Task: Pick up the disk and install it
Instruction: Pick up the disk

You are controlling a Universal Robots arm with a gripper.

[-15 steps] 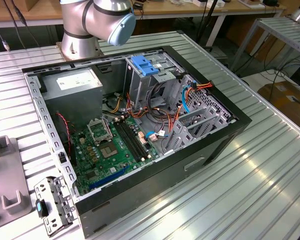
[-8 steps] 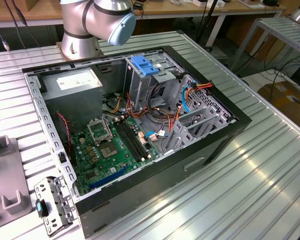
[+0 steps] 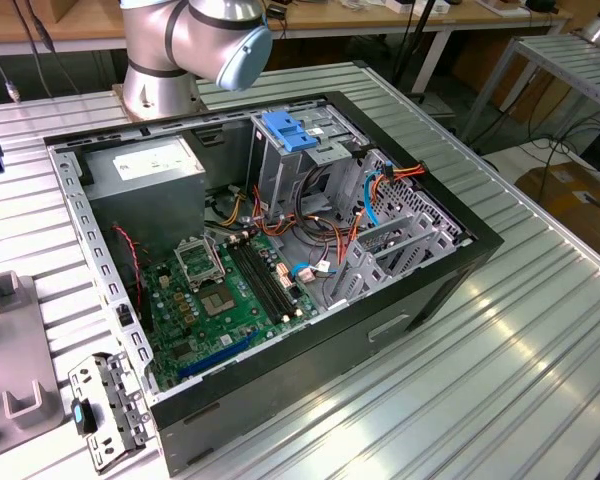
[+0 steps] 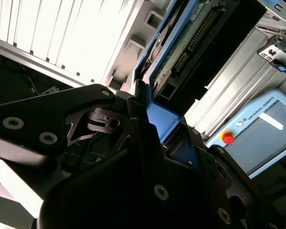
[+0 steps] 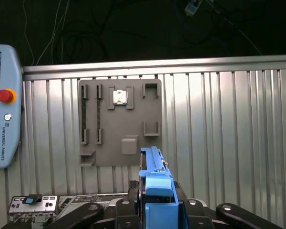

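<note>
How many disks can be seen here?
1. The disk is clamped in the gripper, seen in both wrist views; others may be hidden in the drive cage.

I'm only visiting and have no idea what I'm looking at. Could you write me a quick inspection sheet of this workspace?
Surface: ribbed metal table carrying an open computer case.
Job's things: the disk, blue-framed, clamped above the table; drive cage inside the case.
Clutter: grey fixture plate, small metal bracket, teach pendant.
Grippers: the one gripper is shut on the disk.
Cables: orange, red and blue wires inside the case; loose cables on the dark floor.
Surroundings: another ribbed table, cardboard box on the floor.
</note>
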